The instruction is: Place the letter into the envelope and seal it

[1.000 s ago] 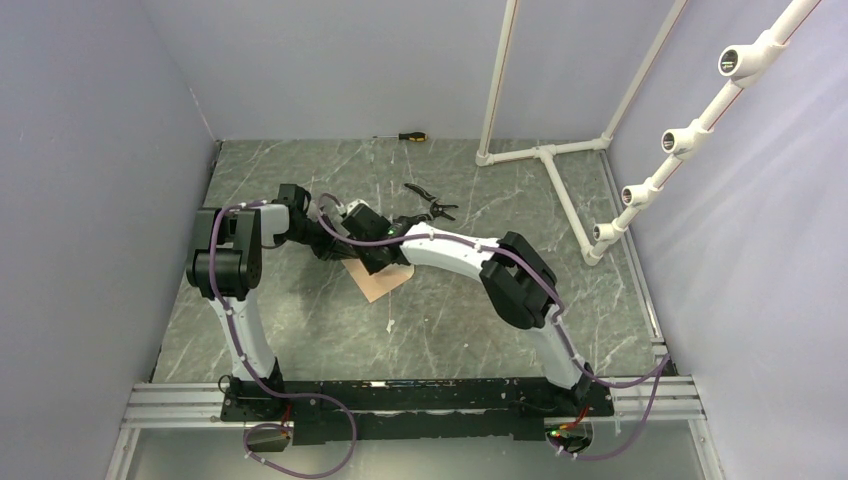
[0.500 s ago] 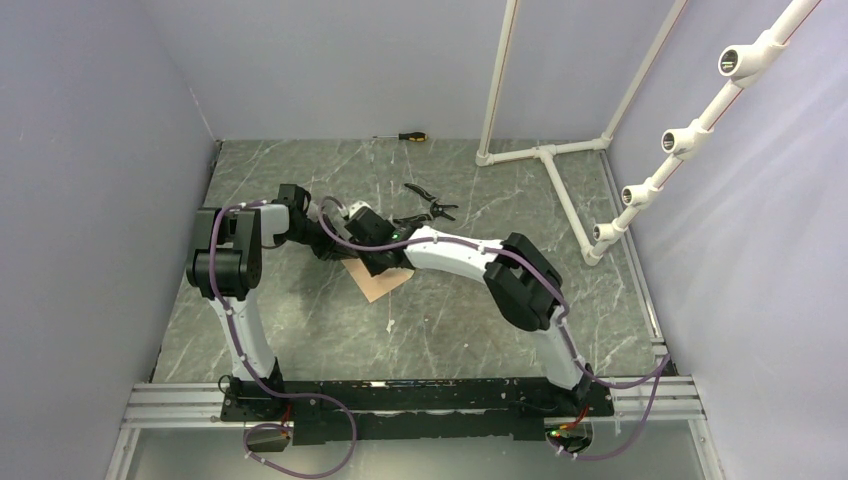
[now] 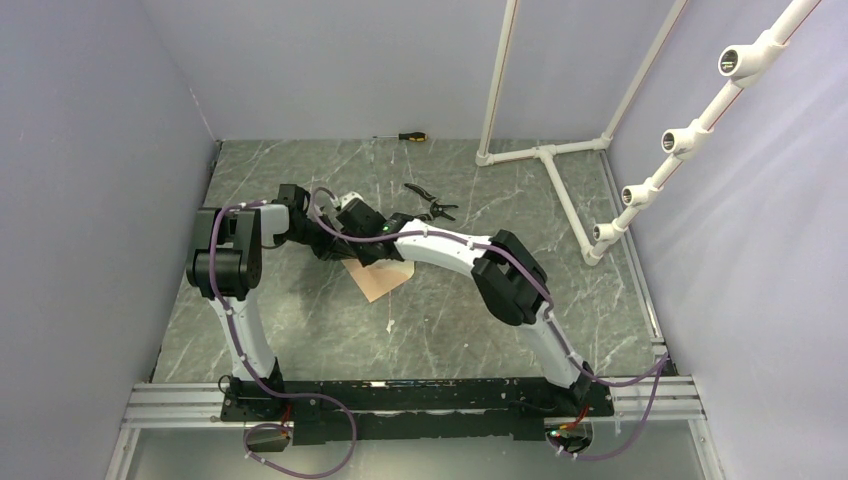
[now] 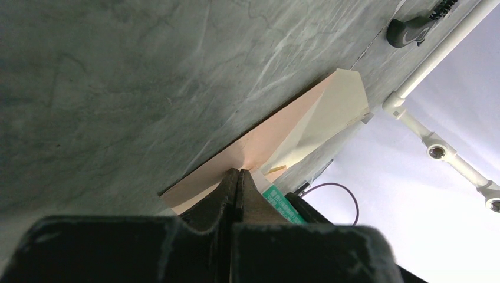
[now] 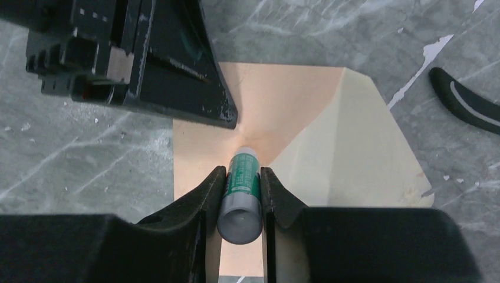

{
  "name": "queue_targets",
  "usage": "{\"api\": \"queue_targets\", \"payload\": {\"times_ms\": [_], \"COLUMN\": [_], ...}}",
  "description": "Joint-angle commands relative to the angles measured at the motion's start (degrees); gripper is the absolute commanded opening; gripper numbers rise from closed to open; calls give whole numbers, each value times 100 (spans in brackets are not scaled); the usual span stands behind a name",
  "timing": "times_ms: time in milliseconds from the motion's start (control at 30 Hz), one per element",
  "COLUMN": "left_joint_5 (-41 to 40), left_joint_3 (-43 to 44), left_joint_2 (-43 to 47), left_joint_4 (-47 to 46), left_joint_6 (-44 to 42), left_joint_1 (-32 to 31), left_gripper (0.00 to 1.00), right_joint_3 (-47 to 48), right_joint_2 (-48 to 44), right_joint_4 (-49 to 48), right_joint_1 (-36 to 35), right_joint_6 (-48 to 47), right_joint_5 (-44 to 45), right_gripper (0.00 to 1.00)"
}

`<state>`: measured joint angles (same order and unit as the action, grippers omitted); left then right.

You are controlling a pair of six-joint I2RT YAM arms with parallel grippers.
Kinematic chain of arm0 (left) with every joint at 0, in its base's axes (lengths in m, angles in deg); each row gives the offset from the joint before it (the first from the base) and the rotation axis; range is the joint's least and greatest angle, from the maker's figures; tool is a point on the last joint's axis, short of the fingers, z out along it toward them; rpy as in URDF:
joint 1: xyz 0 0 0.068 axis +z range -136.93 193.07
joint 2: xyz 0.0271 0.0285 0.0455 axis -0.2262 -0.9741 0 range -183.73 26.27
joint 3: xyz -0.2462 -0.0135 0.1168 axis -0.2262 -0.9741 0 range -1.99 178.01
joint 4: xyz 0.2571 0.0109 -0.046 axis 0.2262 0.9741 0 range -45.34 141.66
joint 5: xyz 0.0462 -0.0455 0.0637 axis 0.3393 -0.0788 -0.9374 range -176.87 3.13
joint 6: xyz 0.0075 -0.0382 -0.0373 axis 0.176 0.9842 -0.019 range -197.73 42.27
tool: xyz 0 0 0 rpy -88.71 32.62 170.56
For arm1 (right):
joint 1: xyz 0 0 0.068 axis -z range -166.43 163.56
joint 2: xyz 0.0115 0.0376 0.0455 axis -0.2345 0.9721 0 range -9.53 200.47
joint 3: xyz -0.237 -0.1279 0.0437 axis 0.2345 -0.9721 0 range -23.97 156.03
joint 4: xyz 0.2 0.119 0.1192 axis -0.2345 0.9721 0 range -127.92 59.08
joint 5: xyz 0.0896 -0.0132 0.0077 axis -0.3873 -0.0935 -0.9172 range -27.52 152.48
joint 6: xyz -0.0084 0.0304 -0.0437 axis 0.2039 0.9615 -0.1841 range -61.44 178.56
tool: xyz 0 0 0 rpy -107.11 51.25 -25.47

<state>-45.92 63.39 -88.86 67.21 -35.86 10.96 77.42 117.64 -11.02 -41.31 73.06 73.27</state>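
Even, bright overhead light, soft shadows, blurred near wrist-view edges

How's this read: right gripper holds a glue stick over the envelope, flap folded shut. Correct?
No: the flap is open, cream inside up, per the right wrist view. The right gripper does hold the glue stick over the envelope.

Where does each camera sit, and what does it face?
Top external: above and behind, looking down on both arms and the envelope.
Left wrist: low over the table, along the shut left end effector toward the envelope.
Right wrist: down past the right end effector gripping a glue stick.
Wrist views share the envelope's cream flap.
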Motion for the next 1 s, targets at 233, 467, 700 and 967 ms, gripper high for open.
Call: {"api": "queue_targets", "payload": {"times_ms": [233, 467, 700, 967], "left_joint_5": [-823, -816, -807, -839], "left_joint_3": [-208, -193, -154, -86], "left_joint_2": [-324, -326, -328, -327], "left_joint_4": [345, 371, 415, 464], "left_joint_6": [-125, -136, -153, -200], "left_joint_1": [6, 8, 8, 4], "left_gripper": [2, 3, 3, 2], "right_joint_3": [-573, -452, 399, 66], "right_joint_2": [-659, -537, 170, -488], "right_joint_4": [279, 342, 408, 500], "right_joint_1": [-103, -140, -119, -120], "right_joint_6": [-62, -98, -133, 15], "right_joint_5": [-35, -177, 95, -3], "right_gripper": [0, 0, 0, 0]}}
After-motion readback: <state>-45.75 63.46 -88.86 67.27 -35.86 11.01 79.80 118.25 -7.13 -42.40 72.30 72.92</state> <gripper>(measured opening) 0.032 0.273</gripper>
